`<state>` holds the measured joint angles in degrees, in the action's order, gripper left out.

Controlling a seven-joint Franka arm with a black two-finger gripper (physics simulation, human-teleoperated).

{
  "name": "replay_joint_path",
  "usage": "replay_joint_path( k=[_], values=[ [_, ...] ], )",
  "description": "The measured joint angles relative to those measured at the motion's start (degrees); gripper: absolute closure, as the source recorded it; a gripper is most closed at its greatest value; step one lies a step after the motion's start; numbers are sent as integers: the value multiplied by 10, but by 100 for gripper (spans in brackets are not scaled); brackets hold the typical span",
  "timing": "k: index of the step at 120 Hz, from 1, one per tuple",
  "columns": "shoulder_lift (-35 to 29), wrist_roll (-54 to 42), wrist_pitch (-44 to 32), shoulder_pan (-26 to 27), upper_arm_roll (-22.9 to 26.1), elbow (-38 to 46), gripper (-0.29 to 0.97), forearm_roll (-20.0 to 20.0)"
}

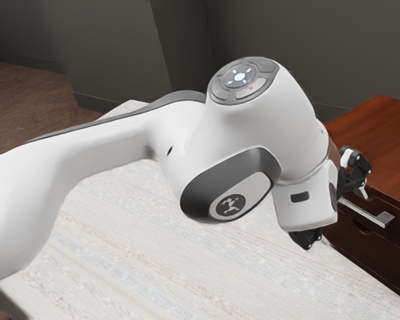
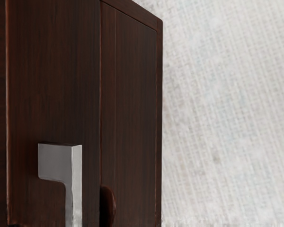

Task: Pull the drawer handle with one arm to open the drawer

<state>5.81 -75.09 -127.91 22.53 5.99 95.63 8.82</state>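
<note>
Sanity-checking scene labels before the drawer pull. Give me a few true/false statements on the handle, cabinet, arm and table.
1. The drawer handle is a flat silver bar. True.
2. The cabinet is white. False: it is dark reddish-brown wood.
3. The arm comes in from the exterior view's right. False: it comes in from the left and reaches toward the cabinet at the right.
4. The table has a light, woven-looking top. True.
</note>
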Motion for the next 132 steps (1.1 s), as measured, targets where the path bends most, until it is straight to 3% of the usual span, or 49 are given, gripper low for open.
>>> replay_joint_path(
  k=[132],
  values=[
    [74,5,-36,-14,-11,-15,0,31]
  ],
)
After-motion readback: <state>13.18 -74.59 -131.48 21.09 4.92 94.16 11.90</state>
